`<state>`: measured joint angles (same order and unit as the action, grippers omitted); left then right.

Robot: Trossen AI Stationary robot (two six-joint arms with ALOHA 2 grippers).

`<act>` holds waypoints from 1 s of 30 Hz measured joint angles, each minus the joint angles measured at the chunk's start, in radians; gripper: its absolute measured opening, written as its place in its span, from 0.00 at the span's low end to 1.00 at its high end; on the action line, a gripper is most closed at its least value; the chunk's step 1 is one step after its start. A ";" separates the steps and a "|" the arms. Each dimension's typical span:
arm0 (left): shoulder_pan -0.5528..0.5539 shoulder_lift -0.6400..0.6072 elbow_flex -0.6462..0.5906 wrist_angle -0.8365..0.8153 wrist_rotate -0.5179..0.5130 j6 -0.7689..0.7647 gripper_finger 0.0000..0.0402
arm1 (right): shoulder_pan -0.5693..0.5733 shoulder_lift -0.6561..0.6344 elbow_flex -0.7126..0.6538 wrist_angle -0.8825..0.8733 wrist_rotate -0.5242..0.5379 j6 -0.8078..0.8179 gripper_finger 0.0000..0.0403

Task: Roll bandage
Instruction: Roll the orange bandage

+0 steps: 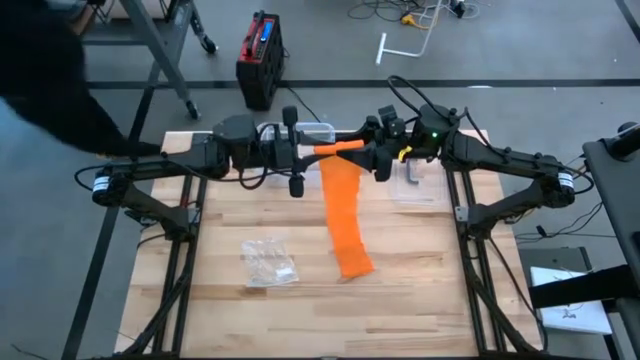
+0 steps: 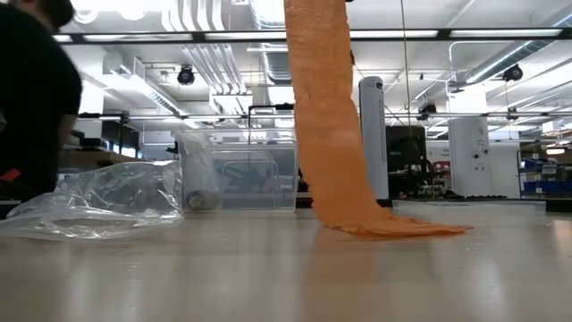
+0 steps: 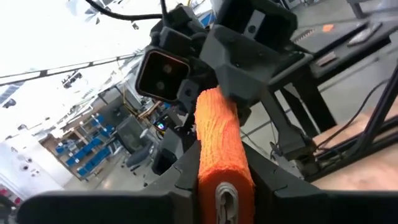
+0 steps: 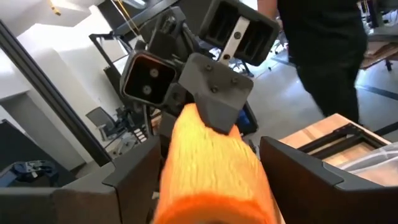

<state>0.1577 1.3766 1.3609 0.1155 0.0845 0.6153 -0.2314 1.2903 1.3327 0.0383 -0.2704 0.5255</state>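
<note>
An orange bandage roll (image 1: pixel 340 149) hangs level high above the far middle of the table, held by my left gripper alone. From it a loose orange strip (image 1: pixel 343 210) drops to the table, and the strip's lower end (image 2: pixel 384 228) lies crumpled on the wood. My left gripper (image 1: pixel 318 152) comes from the table's left and is shut on the roll (image 3: pixel 217 137). My right gripper (image 1: pixel 365 152) comes from the right, and its wide-set fingers are part open around the roll (image 4: pixel 208 168). My left gripper pinches the roll's left end (image 3: pixel 225 177) between its two fingers. The fingers come level from the table's left and lie along the roll. The roll is lifted clear. My right gripper has the roll's thick right end (image 4: pixel 211 186) between its two open fingers (image 4: pixel 134 180). They come level from the table's right. The strip hangs slack below.
A crumpled clear plastic bag (image 1: pixel 268 262) lies left of the strip's end. Clear plastic containers stand at the far middle (image 1: pixel 312 130) and far right (image 1: pixel 415 185). A person in dark clothes (image 1: pixel 50 80) stands beyond the table's far left corner.
</note>
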 joint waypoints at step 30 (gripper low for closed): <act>0.000 0.001 0.000 -0.045 -0.043 0.021 0.22 | 0.003 0.002 0.000 -0.005 -0.017 -0.071 0.34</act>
<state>0.1574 1.3773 1.3610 0.0706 0.0412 0.6364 -0.2283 1.2922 1.3327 0.0334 -0.2874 0.4550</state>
